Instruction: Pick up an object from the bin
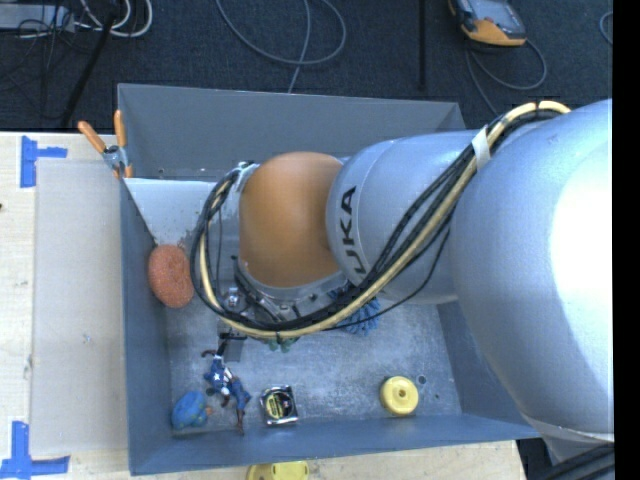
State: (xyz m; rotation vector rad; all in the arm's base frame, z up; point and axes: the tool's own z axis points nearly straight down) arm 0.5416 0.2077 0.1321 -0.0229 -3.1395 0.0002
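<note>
Dark cabled floor (pixel 300 28), grey bin (pixel 330 118), tool (pixel 224 370) near blue lump (pixel 188 411), state unclear.

**Dark floor with loose cables along the upper part of the frame**

The floor (pixel 170 63) fills a wide band across the top of the frame. It is very dark, nearly black with a blue tone, and it looks like a short carpet. Several cables lie loose on it. In the upper left corner a bundle of white cables (pixel 128 6) curls together, and a thick black cable (pixel 92 46) runs from there diagonally down to the left. In the upper middle a thin grey cable (pixel 300 61) makes a wide loop. In the upper right lies a handheld device (pixel 487 16), orange and grey, with its own cable curving away below it. The light is even and soft.
</note>
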